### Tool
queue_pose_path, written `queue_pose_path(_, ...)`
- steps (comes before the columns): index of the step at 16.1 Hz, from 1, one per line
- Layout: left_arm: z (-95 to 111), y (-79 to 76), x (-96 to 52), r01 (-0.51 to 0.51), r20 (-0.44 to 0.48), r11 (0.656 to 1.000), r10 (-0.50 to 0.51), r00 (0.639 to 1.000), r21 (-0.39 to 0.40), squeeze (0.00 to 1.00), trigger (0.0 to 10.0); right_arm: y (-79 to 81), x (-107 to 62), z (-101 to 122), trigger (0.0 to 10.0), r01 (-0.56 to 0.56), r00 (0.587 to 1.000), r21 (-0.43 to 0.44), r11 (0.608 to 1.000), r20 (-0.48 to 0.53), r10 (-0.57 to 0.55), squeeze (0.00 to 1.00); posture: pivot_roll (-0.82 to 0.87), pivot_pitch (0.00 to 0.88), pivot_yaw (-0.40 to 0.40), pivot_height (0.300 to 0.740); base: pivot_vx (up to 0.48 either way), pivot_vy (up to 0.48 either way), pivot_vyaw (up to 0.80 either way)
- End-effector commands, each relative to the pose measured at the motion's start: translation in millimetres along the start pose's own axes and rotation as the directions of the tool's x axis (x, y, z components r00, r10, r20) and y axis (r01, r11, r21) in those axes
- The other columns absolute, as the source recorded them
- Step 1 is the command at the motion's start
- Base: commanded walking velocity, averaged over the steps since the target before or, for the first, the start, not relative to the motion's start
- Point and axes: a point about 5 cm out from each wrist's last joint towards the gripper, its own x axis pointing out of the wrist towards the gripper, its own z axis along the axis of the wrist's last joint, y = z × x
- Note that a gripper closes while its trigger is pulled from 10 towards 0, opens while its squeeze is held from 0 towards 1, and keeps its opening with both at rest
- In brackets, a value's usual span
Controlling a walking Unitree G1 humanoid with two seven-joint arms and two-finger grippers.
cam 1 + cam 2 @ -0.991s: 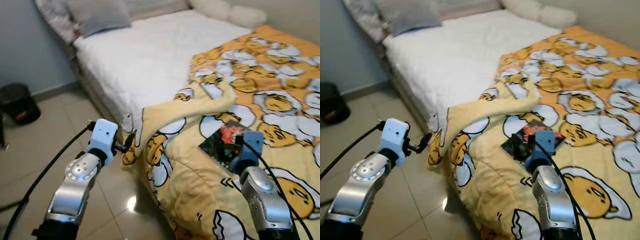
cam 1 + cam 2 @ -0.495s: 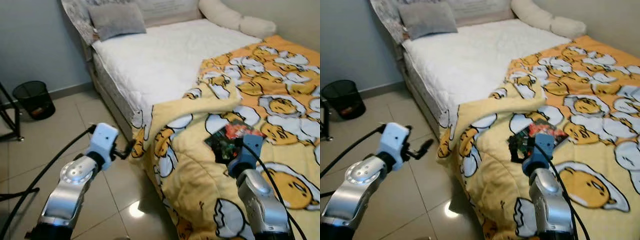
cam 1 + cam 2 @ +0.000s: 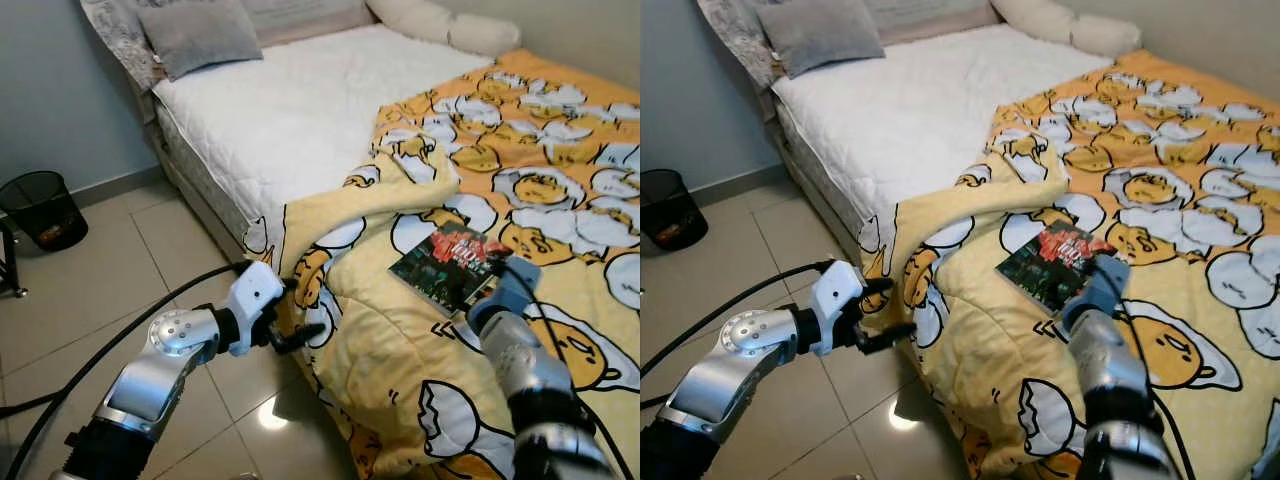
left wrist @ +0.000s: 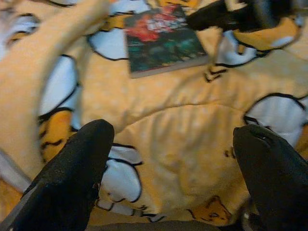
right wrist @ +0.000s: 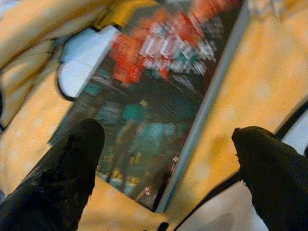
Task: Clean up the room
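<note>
A dark book with a red and green cover (image 3: 450, 262) lies flat on the yellow egg-patterned blanket (image 3: 390, 370), which is rumpled over the near half of the bed. My right gripper (image 5: 168, 137) is open just above the book's near corner, its two black fingers (image 5: 72, 163) spread either side of the cover. In the left eye view its blue wrist (image 3: 514, 278) covers the fingers. My left gripper (image 3: 299, 313) is open beside the bed, right at the blanket's hanging edge, with nothing between its fingers (image 4: 72, 178).
The bare white mattress (image 3: 290, 120) takes up the bed's far left part, with a grey pillow (image 3: 200, 35) and white pillows (image 3: 440, 25) at the head. A black wire bin (image 3: 40, 205) stands on the tiled floor (image 3: 110, 290) by the wall.
The camera has shifted. My left gripper has swung in low against the blanket's hanging edge. My right arm has moved rightward, uncovering more of the book.
</note>
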Motion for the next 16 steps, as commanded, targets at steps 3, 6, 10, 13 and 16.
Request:
queue_pose_path(3,3.9,-2.0,-3.2,0.072,-0.001,0.997,-0.072,0.997,0.016,0.24,10.0,4.4,7.2,3.2,10.0,-0.028,1.0,0.107,0.994,-0.008,0.029,0.0,-0.06,0.0,0.046,0.74,0.0,0.0,0.0)
queue_pose_path(6,3.1,-4.1,-8.2,0.103,-0.015,0.995,-0.103,0.995,0.015,0.24,10.0,7.8,12.8,12.0,10.0,-0.063,0.998,0.23,0.971,0.018,0.06,0.0,-0.05,0.0,0.051,0.74,0.0,0.0,0.0)
queue_pose_path(10,3.7,-9.3,-12.2,0.135,-0.03,0.991,-0.135,0.99,0.015,0.24,10.0,-0.7,14.6,5.7,10.0,0.016,1.0,0.208,0.978,-0.024,-0.011,0.0,-0.02,0.0,0.057,0.74,0.0,0.0,0.0)
queue_pose_path(13,5.2,-12.1,-16.0,0.145,-0.036,0.989,-0.145,0.989,0.014,0.24,10.0,-0.1,16.0,8.0,10.0,0.014,1.0,0.236,0.972,-0.01,-0.012,0.0,-0.01,0.0,0.061,0.74,0.0,0.0,0.0)
queue_pose_path(16,5.5,-16.3,-19.0,0.16,-0.043,0.987,-0.16,0.986,0.003,0.24,10.0,3.0,16.4,6.6,10.0,-0.021,1.0,0.358,0.933,-0.012,0.027,0.0,0.01,0.0,0.065,0.74,0.0,0.0,0.0)
